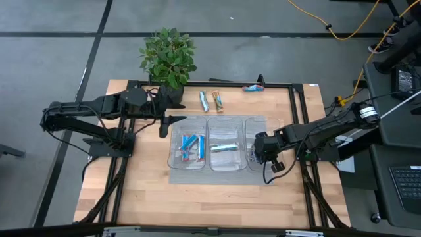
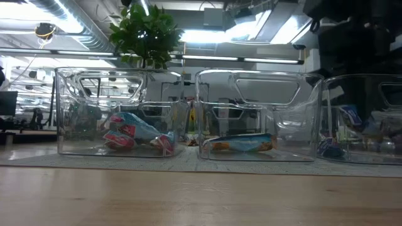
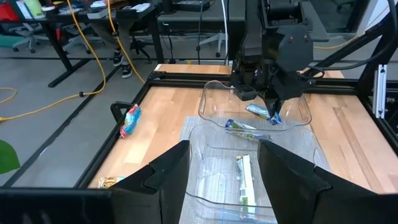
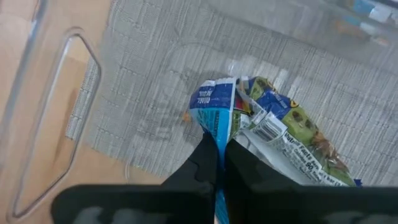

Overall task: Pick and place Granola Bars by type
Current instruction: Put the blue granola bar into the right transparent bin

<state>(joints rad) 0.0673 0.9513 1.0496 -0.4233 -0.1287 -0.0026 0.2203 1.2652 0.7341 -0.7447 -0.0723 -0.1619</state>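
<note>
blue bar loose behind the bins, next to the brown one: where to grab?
Pinch the blue bar across its narrow width at mid-length, from straight above. It lies flat on the table, long axis pointing away from the bins; the gap to the brown bar probably admits one finger.

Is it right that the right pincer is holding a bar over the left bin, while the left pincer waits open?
Not quite. The right pincer holds the bar over the right bin, not the left one, as the high view shows. The left pincer does wait open.
</note>
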